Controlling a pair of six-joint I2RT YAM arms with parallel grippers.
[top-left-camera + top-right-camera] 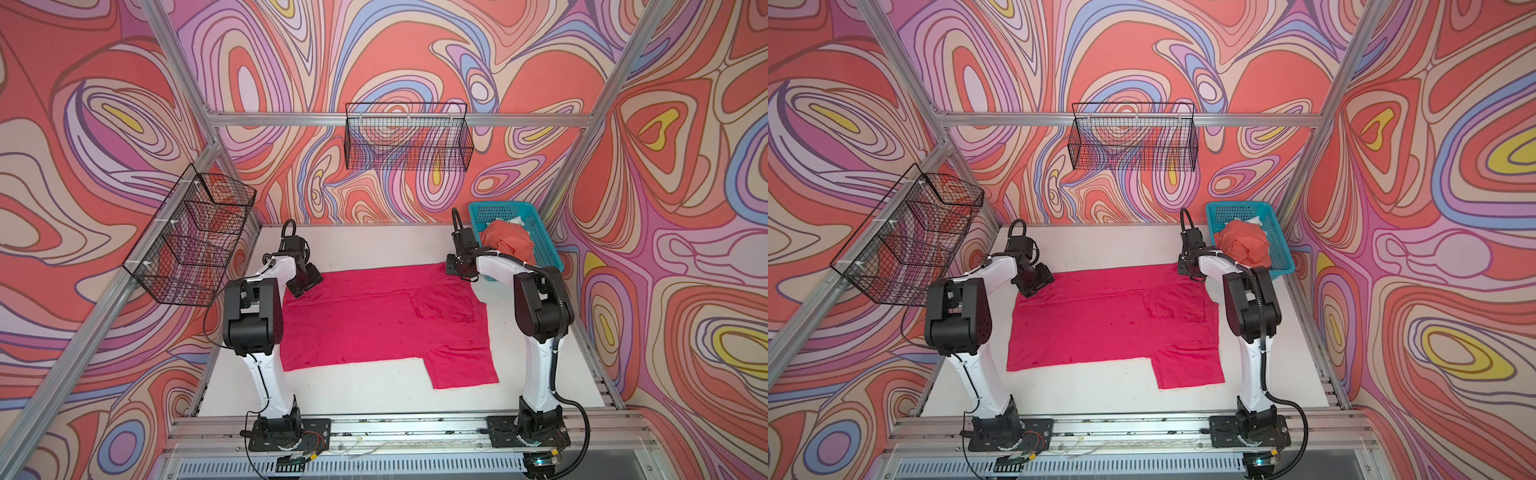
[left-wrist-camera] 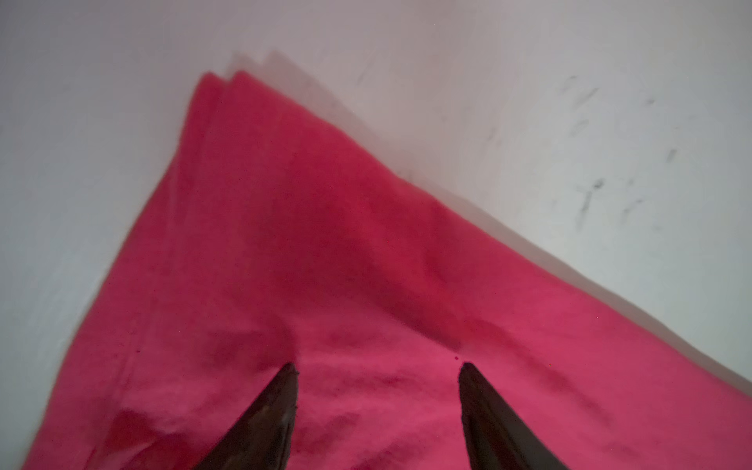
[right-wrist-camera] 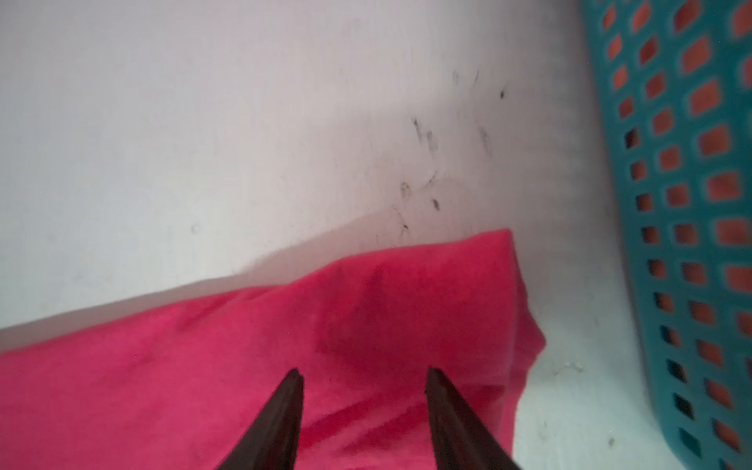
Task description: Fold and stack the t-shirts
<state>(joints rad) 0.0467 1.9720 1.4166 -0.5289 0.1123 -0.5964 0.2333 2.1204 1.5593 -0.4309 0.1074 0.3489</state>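
In both top views the magenta t-shirt (image 1: 374, 320) (image 1: 1100, 324) lies spread across the middle of the white bench (image 1: 374, 245); one sleeve is folded in over its body near the right edge. The left gripper (image 1: 305, 282) hangs over its far left corner and the right gripper (image 1: 459, 268) over its far right corner. The teal basket (image 1: 542, 241) stands in the bench's far right corner, just behind the right arm; it holds the crumpled coral-orange t-shirt (image 1: 507, 243) and a bit of white cloth (image 1: 515, 220). A black wire basket (image 1: 409, 137) hangs on the back wall and a tiered wire rack (image 1: 191, 237) on the left wall.

In the left wrist view the left gripper (image 2: 378, 366) has its jaws apart, nothing between them, over the magenta t-shirt (image 2: 325, 244); bare bench surrounds the cloth's corner.

In the right wrist view the right gripper (image 3: 362, 372) is likewise parted and empty over the magenta t-shirt (image 3: 244, 366); the teal basket (image 3: 691, 244) stands near that corner, with orange showing through its holes.
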